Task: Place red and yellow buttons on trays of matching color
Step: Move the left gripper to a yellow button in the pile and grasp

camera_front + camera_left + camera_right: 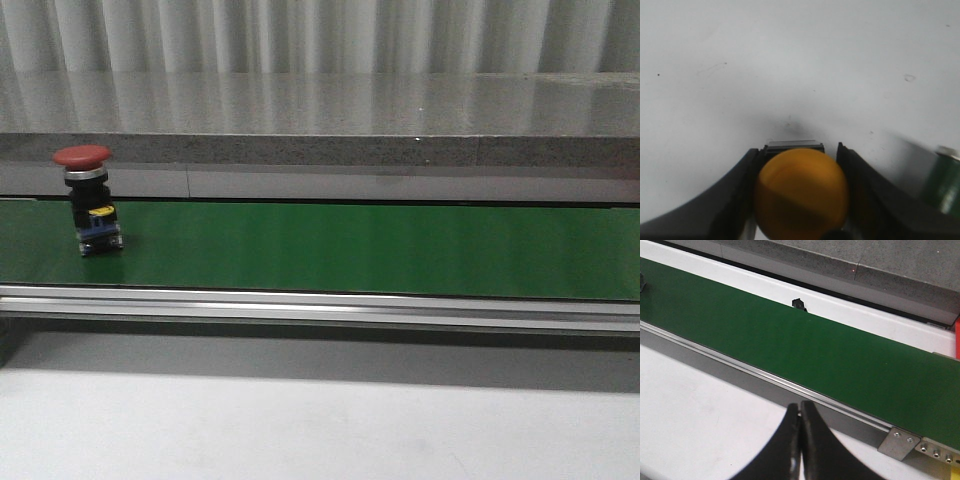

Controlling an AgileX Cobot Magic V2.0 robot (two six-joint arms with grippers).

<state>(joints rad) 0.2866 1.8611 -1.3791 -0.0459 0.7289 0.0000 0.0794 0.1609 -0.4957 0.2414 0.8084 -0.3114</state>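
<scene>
A red button (84, 198) with a mushroom cap stands upright on the green belt (380, 248) at the far left of the front view. In the left wrist view my left gripper (800, 165) is shut on a yellow button (801, 192), whose round cap fills the space between the black fingers (735, 200), above white table. In the right wrist view my right gripper (800, 412) is shut with nothing in it, over white table just short of the belt's rail. Only the edges of a red tray and a yellow tray show, at the right of the right wrist view. Neither gripper shows in the front view.
The belt (805, 345) runs across the table, with a metal rail (320, 305) along its near side and a grey stone ledge (320, 135) behind. A metal bracket (898, 442) sits at the rail's end. A green edge (942, 182) shows beside the left fingers.
</scene>
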